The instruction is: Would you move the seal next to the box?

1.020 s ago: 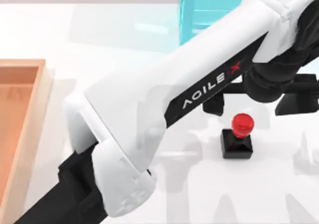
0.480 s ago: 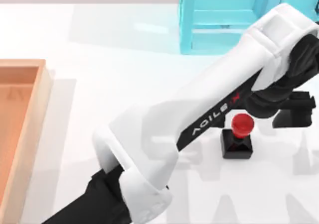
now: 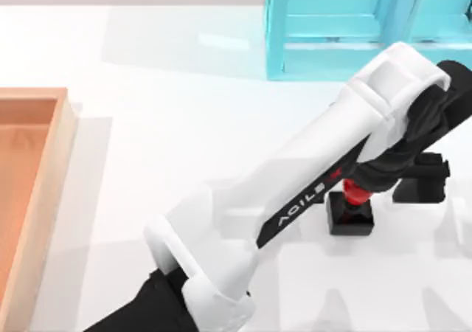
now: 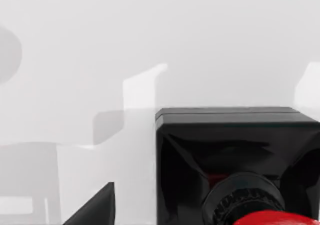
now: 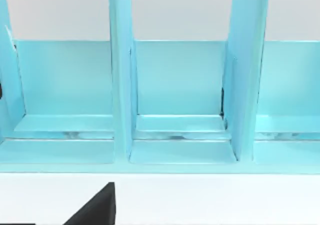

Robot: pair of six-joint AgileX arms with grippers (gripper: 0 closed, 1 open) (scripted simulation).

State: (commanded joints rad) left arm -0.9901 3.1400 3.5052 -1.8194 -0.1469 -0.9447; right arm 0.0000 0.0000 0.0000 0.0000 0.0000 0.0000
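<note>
The arm reading "AGILE" reaches over the seal.

Left hand low, seemingly open

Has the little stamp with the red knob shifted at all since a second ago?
No. The seal sits at the same spot on the table, same gap below the blue shelf; only the left arm moved over it.

Seal: glossy black plastic-looking base, ridged collar, shiny red knob. Box: you see matt light wood. Shelf: translucent glossy cyan. Table: smooth white.
</note>
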